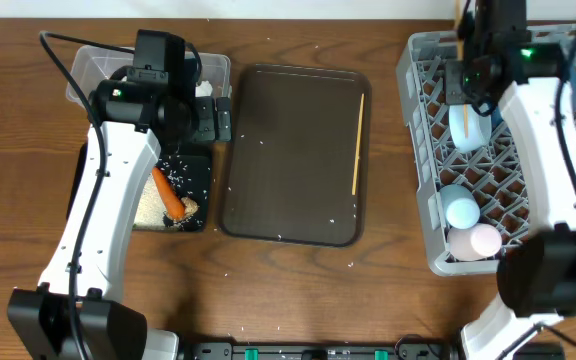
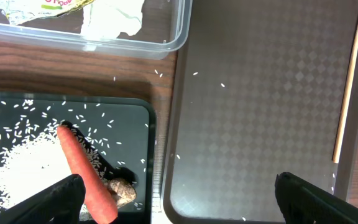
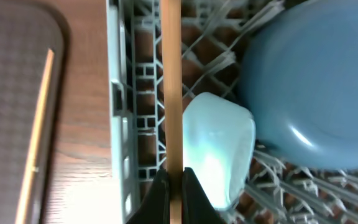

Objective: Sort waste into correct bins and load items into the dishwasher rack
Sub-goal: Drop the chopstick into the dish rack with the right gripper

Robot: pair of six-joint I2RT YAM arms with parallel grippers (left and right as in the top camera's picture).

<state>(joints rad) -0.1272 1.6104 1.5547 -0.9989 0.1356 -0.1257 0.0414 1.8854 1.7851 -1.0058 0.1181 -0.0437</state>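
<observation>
The chopstick [image 2: 348, 90] is wood, tray [image 2: 260, 112] matt (diamond-embossed).

Rack [image 1: 423, 150] on the right is grey lattice, holding a pink cup [image 1: 484, 240], light-blue cup [image 3: 219, 149], small light-blue bowl [image 1: 460, 212] and deep-blue bowl [image 3: 316, 81]. Middle tray [image 1: 288, 150] is dark brown with a fine diamond check. Tan chopstick [image 1: 357, 145], second chopstick [image 3: 170, 93] same tan. On the left, black tray [image 1: 200, 175], white rice [image 2: 23, 168], orange carrot [image 2: 86, 177]. Table [image 1: 298, 290] is brown woodgrain.
</observation>
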